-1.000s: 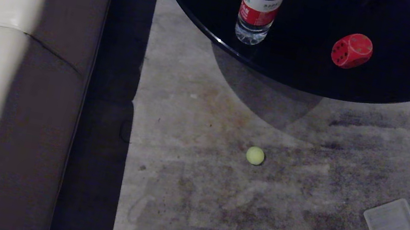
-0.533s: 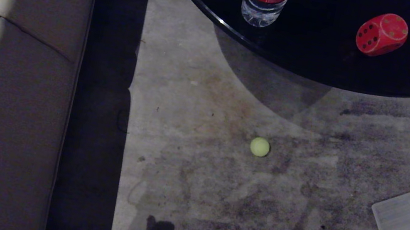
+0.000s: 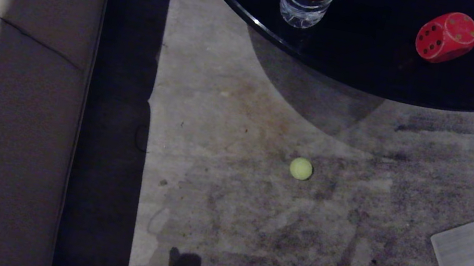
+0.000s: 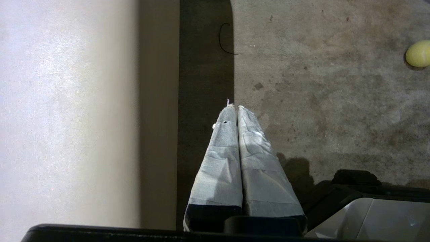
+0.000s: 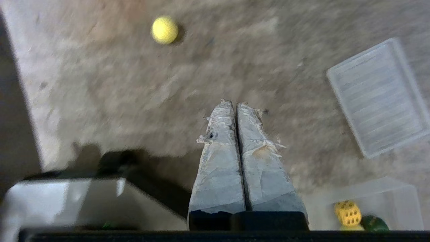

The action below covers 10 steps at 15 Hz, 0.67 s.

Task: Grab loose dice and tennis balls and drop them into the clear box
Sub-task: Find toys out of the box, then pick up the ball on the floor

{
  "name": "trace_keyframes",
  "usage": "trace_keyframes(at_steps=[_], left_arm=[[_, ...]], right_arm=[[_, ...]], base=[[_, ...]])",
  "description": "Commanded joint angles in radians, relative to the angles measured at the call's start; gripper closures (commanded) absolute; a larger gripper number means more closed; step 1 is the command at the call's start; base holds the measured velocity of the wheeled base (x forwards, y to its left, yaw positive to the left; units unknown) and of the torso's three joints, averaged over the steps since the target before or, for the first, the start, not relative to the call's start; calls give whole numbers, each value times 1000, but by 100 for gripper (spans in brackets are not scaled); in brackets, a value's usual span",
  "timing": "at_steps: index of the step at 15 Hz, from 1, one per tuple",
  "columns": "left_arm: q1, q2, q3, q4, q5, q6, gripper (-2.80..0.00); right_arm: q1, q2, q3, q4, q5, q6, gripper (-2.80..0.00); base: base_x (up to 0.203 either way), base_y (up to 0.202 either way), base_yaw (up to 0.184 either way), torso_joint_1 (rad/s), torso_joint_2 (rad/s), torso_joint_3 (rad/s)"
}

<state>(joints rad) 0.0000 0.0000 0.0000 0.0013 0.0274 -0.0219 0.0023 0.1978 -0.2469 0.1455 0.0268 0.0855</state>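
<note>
While the tennis ball (image 5: 164,30) lies apart on the floor, right claw (image 5: 235,105) and left claw (image 4: 234,108) hang pressed together, empty.

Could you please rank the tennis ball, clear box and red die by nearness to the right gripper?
1. Tennis ball, on the floor ahead of the right gripper, and clear box, farther right: too close to call.
2. Red die, on the table beyond.

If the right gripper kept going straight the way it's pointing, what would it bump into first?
Probably just the bare floor. The right gripper, jaws shut, points at a spot with nothing on it, between the tennis ball and the flat plastic tray.
</note>
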Motion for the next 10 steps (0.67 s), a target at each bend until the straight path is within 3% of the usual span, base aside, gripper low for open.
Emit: trace_keyframes(at_steps=[1,4,7,10], left_arm=[[0,0,0,0,1,-1,0],[0,0,0,0,0,-1,0],[0,0,0,0,0,-1,0],[0,0,0,0,0,-1,0]], right_arm=[[2,189,-61,7,19,0,0],[5,444,-142,10,70,-1,0],[34,676,-179,-81,101,29,0],[210,858,-189,-232,113,164,0]], base=[[0,0,0,0,0,0],[0,0,0,0,0,0],[0,0,0,0,0,0],[0,0,0,0,0,0]])
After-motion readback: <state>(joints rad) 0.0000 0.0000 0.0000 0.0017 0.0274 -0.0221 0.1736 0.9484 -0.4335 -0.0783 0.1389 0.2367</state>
